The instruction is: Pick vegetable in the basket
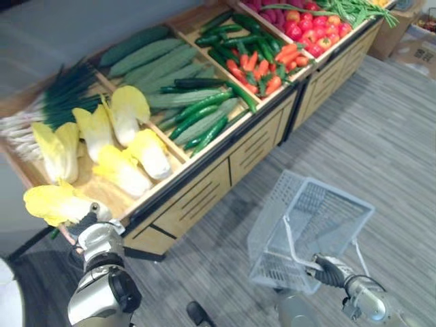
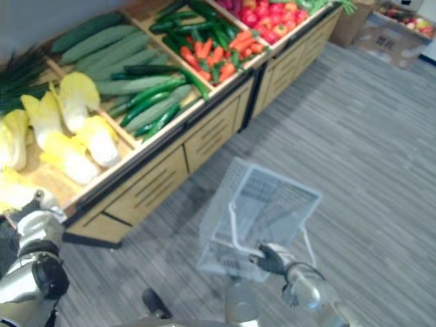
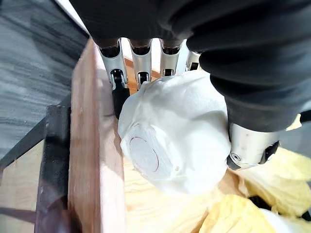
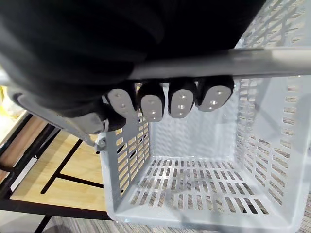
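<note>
My left hand is at the near left corner of the wooden stand, fingers and thumb curled round the white base of a napa cabbage. Its yellow leaves stick out to the left, just above the stand's edge. My right hand hangs low at the right over the floor. Its fingers are wrapped round the handle of a pale grey perforated basket. The basket tilts toward the stand and holds nothing.
The wooden display stand runs from near left to far right. It holds more napa cabbages, scallions, cucumbers, carrots with peppers and tomatoes. Cardboard boxes stand at the far right on grey striped floor.
</note>
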